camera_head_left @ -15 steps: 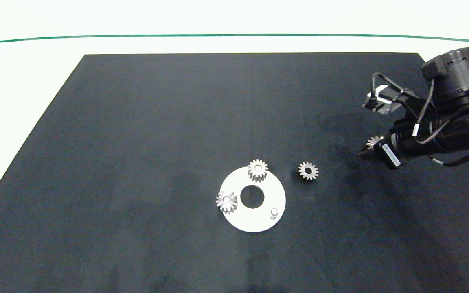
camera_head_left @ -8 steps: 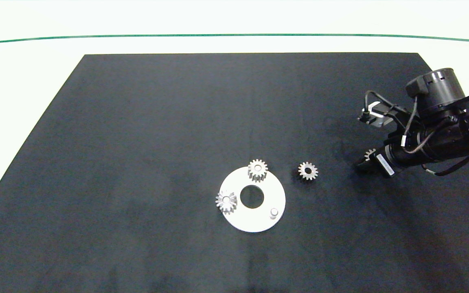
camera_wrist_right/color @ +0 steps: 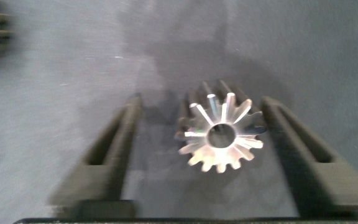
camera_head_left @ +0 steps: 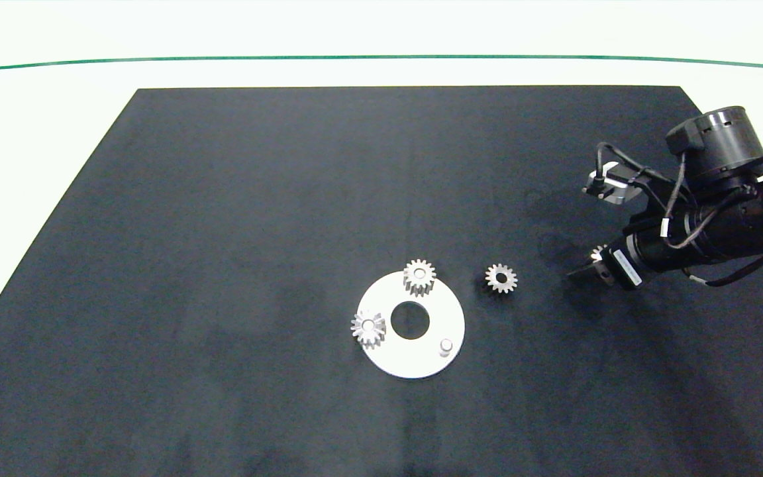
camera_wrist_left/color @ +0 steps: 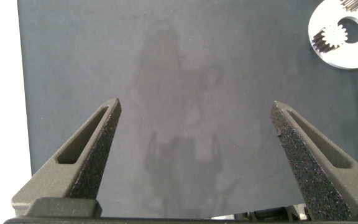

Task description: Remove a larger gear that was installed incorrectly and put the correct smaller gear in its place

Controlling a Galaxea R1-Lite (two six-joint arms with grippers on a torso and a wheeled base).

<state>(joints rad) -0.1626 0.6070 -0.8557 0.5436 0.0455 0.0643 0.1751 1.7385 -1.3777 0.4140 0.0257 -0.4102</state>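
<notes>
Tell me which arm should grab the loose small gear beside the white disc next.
Right, probably. The right gripper is open on the mat just beyond the loose small gear, with another gear lying between its fingers. The left gripper isn't in the head view and hangs open over bare mat, away from the white disc.

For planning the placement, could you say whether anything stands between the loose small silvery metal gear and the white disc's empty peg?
Nothing visible does: only bare black mat and white disc surface lie between the small silvery metal gear and the empty peg; the two mounted gears sit off that line.
</notes>
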